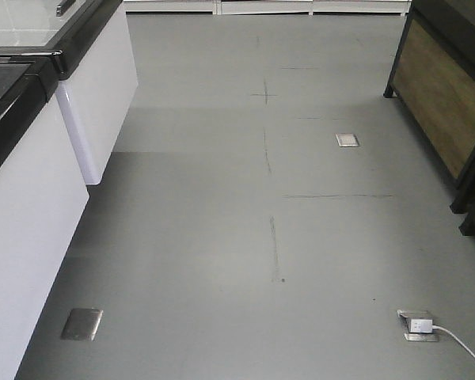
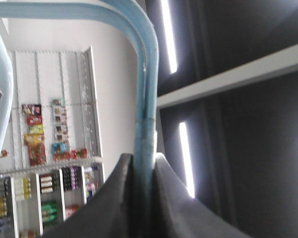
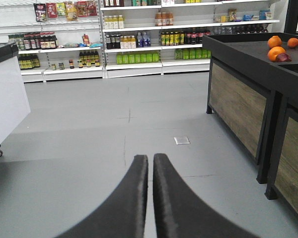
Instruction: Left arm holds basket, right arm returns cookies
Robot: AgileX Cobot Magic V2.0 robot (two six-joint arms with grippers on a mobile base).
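Here, the basket (image 2: 145,74) is clamped by the left end effector (image 2: 145,166); the right end effector (image 3: 150,161) is pressed together over grey floor (image 3: 89,124).

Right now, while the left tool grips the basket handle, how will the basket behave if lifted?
The basket handle looks like stiff, smooth plastic, so it probably will not flop but might slip. The left tool pinches it at one narrow spot, so it likely swings freely. The weight cannot be judged here.
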